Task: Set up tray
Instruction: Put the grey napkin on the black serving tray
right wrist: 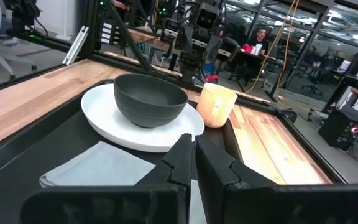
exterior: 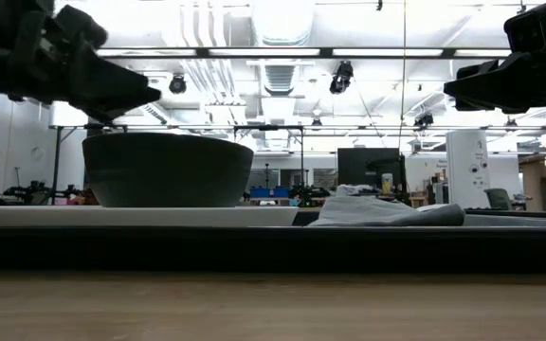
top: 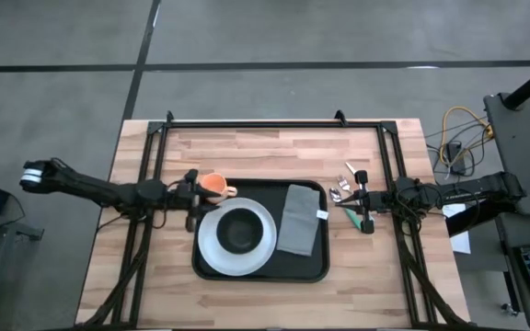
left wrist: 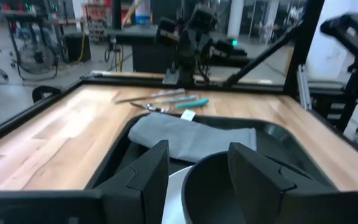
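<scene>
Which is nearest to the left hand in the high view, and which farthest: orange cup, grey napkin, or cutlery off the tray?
From the left hand:
1. Orange cup, right beside it at the tray's left end.
2. Grey napkin, on the tray's right part.
3. Cutlery, on the wood past the tray, by the right hand.

no readable text, labels or signs
</scene>
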{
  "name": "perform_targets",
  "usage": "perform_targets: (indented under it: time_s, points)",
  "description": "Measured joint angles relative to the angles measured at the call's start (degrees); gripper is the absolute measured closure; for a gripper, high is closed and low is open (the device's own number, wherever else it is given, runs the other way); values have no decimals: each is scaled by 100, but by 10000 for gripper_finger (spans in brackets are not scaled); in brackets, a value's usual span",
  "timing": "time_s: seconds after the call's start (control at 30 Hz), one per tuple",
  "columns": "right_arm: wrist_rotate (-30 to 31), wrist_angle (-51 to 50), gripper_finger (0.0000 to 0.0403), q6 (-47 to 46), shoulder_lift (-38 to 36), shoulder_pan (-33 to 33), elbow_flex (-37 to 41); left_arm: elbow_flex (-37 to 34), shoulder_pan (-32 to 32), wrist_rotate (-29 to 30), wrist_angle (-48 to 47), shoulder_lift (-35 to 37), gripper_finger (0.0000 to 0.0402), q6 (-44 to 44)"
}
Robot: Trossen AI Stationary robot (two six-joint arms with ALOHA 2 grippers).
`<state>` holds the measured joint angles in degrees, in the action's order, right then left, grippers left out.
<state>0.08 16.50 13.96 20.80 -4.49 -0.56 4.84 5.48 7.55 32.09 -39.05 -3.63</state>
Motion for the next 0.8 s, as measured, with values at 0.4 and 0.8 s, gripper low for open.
perform_targets:
  time_s: [0.4,0.8]
  points:
    - [-1,2,394,2,0,0,0,-254,13,-8,-1860,2353,256,-134]
    - [0,-1,394,-1,-2,0,0,-421,13,-69,-3014,3869,256,57]
